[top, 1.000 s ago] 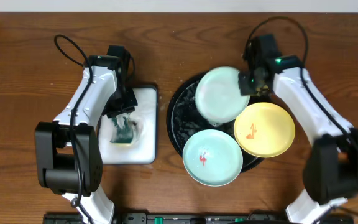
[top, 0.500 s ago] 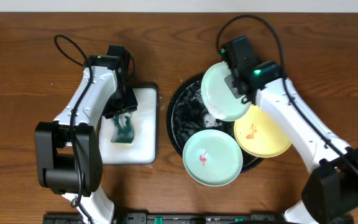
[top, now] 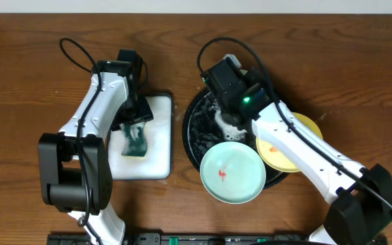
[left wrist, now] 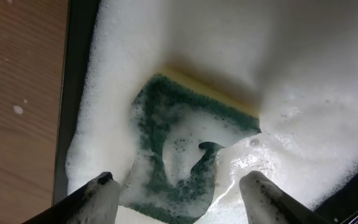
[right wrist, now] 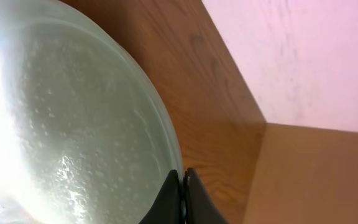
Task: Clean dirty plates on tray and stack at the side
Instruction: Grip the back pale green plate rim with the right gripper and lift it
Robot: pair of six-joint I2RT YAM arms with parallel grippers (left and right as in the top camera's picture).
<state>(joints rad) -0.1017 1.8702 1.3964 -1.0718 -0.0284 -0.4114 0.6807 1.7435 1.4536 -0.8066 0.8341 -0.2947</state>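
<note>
Wooden table (top: 33,54); sudsy tray (top: 192,133) holds plates (top: 232,173); right end effector (right wrist: 182,193) clamps mint plate (right wrist: 61,124); left end effector (left wrist: 182,193) splayed over sponge (left wrist: 179,124).

Looks straight down on the tabletop (top: 19,68) from overhead. Peers close onto the sponge (left wrist: 185,149) at left wrist, shared with overhead. Hugs a plate (right wrist: 61,124) at right wrist, seemingly angled sideways.

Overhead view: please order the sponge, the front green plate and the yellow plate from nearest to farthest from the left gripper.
From the left gripper:
1. Sponge: just under it, on the white tray.
2. Front green plate: to the right, at the near edge of the black basin.
3. Yellow plate: farthest right, partly under the right arm.
</note>
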